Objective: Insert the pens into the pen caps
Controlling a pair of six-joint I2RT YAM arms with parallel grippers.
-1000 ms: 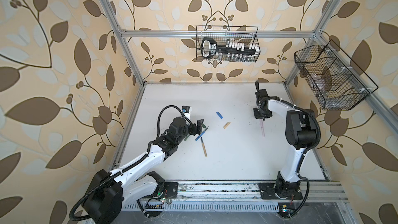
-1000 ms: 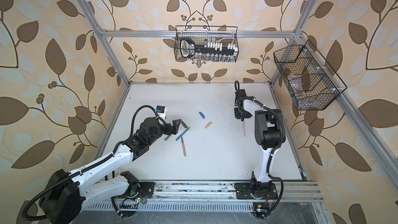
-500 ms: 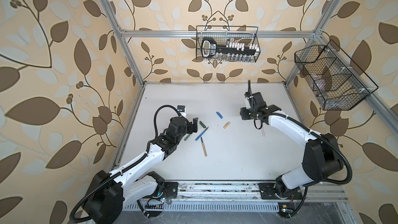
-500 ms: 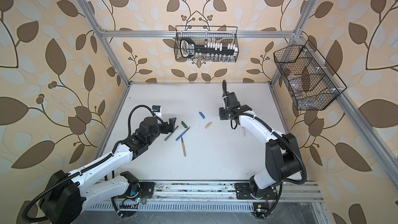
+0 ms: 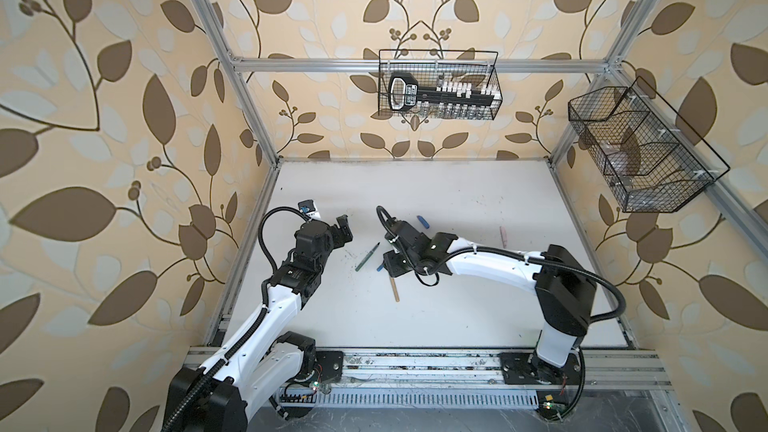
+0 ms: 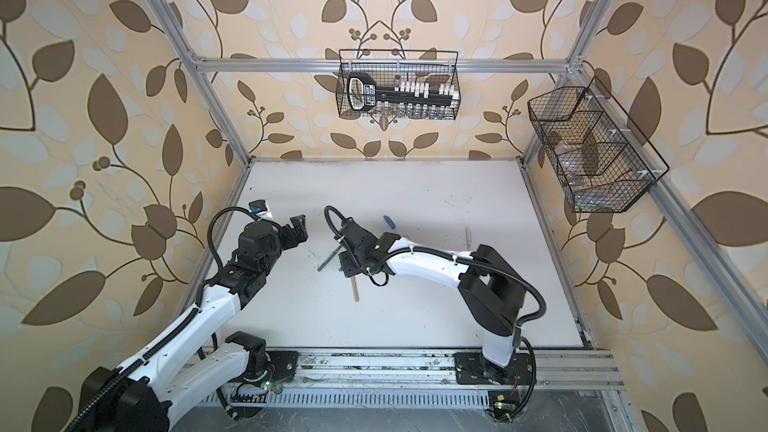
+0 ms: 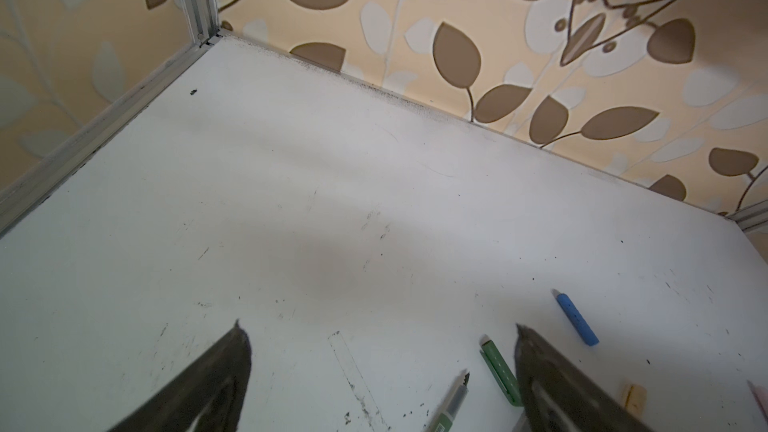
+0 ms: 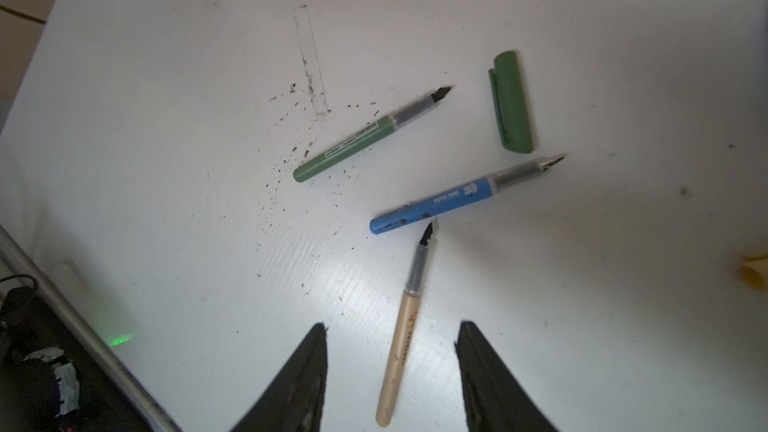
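The green pen (image 8: 361,139), blue pen (image 8: 449,199) and tan pen (image 8: 405,326) lie uncapped and close together on the white table, with the green cap (image 8: 512,101) beside them. My right gripper (image 8: 392,324) hovers open over them, the tan pen's barrel lying between its fingers, untouched. In both top views it (image 5: 392,263) covers the blue pen and green cap. The blue cap (image 5: 423,222) lies behind it and the pale pink pen (image 5: 503,235) far right. The left gripper (image 5: 345,226) stands open and empty, left of the green pen (image 5: 368,256). A tan cap (image 7: 633,398) shows beside the green cap (image 7: 500,371).
Two wire baskets hang on the walls, one on the back wall (image 5: 438,85) and one on the right wall (image 5: 640,151). The aluminium frame rail (image 5: 257,251) borders the table on the left. Dark ink specks mark the table near the green pen.
The right arm has swung from the pink pen at the right to the middle, now over the pen cluster. The left gripper has drawn back leftward from the green pen. No pen has moved.
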